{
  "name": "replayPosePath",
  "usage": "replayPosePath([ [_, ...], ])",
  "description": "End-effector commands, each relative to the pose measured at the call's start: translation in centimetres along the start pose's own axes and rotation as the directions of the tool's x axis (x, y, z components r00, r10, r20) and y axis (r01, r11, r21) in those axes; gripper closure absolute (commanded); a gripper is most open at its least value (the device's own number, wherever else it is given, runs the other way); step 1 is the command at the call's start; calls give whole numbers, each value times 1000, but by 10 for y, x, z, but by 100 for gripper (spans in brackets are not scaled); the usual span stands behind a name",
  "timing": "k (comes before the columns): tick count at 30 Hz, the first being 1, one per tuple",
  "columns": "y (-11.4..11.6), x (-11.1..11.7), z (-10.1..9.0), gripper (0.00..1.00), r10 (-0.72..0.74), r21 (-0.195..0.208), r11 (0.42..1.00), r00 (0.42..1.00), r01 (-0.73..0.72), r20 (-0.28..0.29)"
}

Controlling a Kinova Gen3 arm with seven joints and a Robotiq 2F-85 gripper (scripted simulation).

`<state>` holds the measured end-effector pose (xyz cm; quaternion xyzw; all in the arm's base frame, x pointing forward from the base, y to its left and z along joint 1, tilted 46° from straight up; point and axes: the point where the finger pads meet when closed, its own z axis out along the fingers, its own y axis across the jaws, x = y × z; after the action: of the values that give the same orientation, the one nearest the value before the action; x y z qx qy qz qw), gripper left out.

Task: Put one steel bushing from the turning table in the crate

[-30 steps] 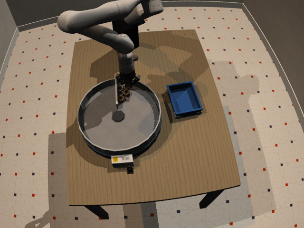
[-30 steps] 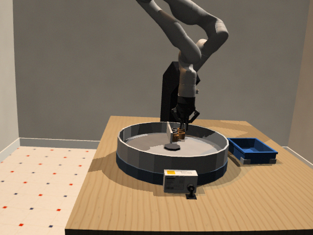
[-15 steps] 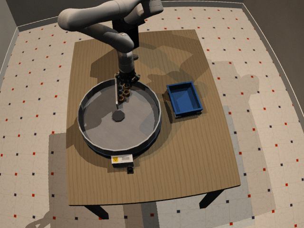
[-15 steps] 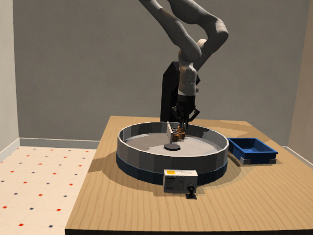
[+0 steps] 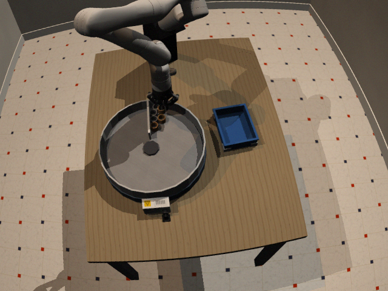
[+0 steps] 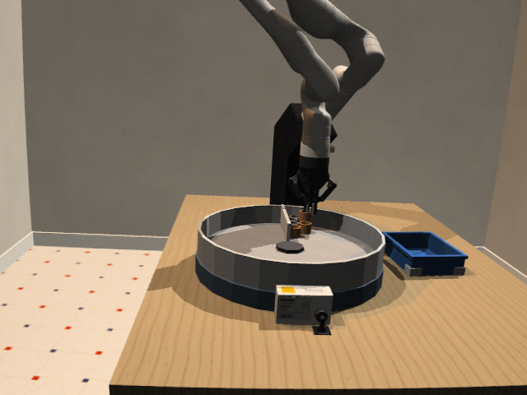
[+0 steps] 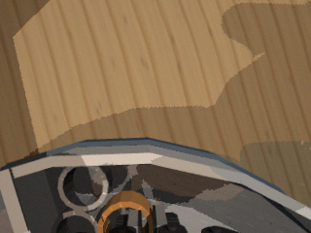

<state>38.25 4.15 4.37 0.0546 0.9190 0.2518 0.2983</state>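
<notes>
So I'm standing in the room watching this, and the pincer point(image 5: 164, 105) point(image 6: 310, 210) point(image 7: 152, 220) is clamped on the wall of a copper-coloured bushing point(image 5: 160, 109) point(image 6: 305, 216) point(image 7: 125, 198): one finger inside the ring, the other outside. Thing is, the job asks for a steel one, and this one's orangey, so wrong colour as far as I can see. It looks to be held a bit up off the deck of the turning table point(image 5: 169, 169) point(image 6: 289, 274) point(image 7: 112, 159), near the rim on the arm's side.

The grey steel bushings point(image 5: 153, 119) point(image 6: 293, 218) point(image 7: 62, 199) are right there on the turning table, bunched along the upright divider point(image 5: 148, 120) point(image 6: 285, 223) point(image 7: 14, 201). Can't give you a solid count, they overlap too much. Two more copper ones sit closer to the middle: one point(image 5: 161, 121) point(image 6: 305, 230) out from the divider, the other point(image 5: 154, 128) point(image 6: 295, 232) right by it, near its inner end.

The blue crate point(image 5: 237, 130) point(image 6: 438, 257) is on the worktop point(image 5: 244, 200) point(image 6: 212, 348) point(image 7: 121, 58) beside the turning table, a gap between them. No bushing visible in it from above, so no steel one's delivered.
</notes>
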Motion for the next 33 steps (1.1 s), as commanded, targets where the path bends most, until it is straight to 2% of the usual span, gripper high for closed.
replayPosePath([
  [1, 0, 0, 0, 100, 0, 1, 1000, 1000, 0, 1],
  [7, 0, 0, -8, 100, 0, 1, 1000, 1000, 0, 1],
  [33, 0, 0, -15, 100, 0, 0, 1000, 1000, 0, 0],
])
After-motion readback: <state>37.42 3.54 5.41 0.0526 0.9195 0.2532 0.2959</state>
